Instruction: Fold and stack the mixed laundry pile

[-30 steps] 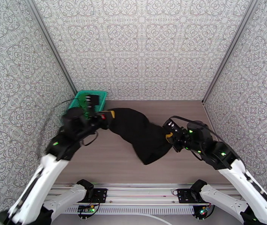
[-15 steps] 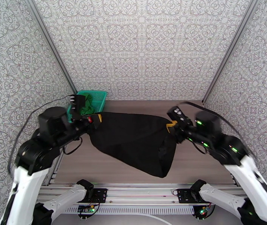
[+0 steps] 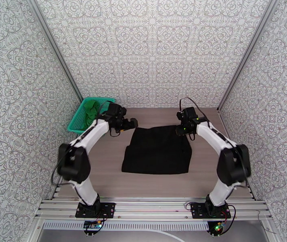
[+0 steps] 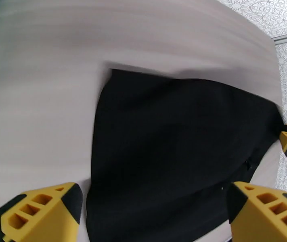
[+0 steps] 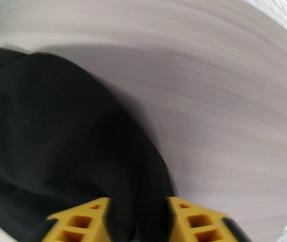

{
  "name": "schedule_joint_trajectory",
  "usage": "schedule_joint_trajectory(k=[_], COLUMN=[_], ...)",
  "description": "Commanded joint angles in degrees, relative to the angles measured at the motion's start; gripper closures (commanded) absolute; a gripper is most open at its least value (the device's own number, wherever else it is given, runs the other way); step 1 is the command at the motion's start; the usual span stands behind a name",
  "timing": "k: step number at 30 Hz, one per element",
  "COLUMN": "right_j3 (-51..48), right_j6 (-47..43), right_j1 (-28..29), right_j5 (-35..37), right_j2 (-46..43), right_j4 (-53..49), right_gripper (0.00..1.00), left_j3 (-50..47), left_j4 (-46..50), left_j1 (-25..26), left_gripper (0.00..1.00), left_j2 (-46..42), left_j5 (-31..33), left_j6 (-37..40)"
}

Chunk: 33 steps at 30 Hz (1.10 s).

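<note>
While both arms reached out over the table (image 3: 103, 174), the black shirt (image 3: 157, 152) lay spread flat on it, from the two claws back toward the arm bases. The left claw (image 3: 133, 122) hung just over the shirt's far left corner. The right claw (image 3: 182, 130) hung just over its far right corner, so the shirt's far edge ran from one claw to the other. A basket (image 3: 75, 122) sat to the outer side of the left claw, near it but not touching. The green shirt (image 3: 91, 109) was bunched up inside that basket. The left claw was let go, its yellow fingers (image 4: 42, 210) spread wide with the black shirt flat below them. The right claw's fingers (image 5: 200, 222) stood partly apart too. Black cloth showed in the gap, but it was blurry, so I could not tell if they touched it.
</note>
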<state>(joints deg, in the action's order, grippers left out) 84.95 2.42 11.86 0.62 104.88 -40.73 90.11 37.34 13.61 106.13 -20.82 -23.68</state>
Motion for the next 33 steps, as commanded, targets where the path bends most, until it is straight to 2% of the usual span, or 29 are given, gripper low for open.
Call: schedule_joint_trajectory(k=[1, 2, 4, 10, 15, 20, 22, 28, 33], right_j3=[4.73, 4.49, 3.49, -6.11, -18.07, -27.16, -29.62, -32.71, -34.35], right_j6=[1.83, 2.00, 2.65, 5.94, 11.65, 16.85, 18.58, 21.38, 22.76], right_j1=[-0.78, -0.78, -0.78, -0.45, 1.83, 4.38, 4.58, 4.52, 4.58], right_j5=[3.69, 4.05, 4.25, 1.02, -2.88, -5.68, -6.26, -7.94, -12.28], right_j2=[-1.23, -1.61, -2.50, -10.07, -18.92, -19.96, -18.79, -13.41, -11.12], right_j4=[-0.43, -0.70, -1.23, -1.20, -1.63, 0.41, 2.38, 6.45, 9.80], right_gripper=[0.28, 0.14, 0.02, 0.02, 0.10, 0.22, 0.27, 0.43, 0.63], left_j3=[4.62, 3.92, 2.00, -12.05, -28.23, -38.55, -39.65, -36.27, -34.92], left_j4=[-2.51, -2.01, -0.34, 5.06, 6.48, 0.65, -1.73, -1.58, -0.96], left_j1=[0.54, 0.55, 0.63, 1.57, 2.17, 4.39, 5.13, 8.01, 8.54], left_gripper=[0.01, 0.01, 0.01, 0.02, 0.10, 0.11, 0.12, 0.13, 0.13], left_j2=[-2.96, -3.97, -6.18, -18.56, -28.64, -32.21, -31.51, -27.47, -26.59], left_j5=[-0.91, 0.13, 2.28, 8.43, 8.39, 6.93, 4.77, 5.08, 5.60], left_j6=[1.73, 1.99, 2.36, 1.88, -3.82, -8.98, -10.10, -9.50, -8.88])
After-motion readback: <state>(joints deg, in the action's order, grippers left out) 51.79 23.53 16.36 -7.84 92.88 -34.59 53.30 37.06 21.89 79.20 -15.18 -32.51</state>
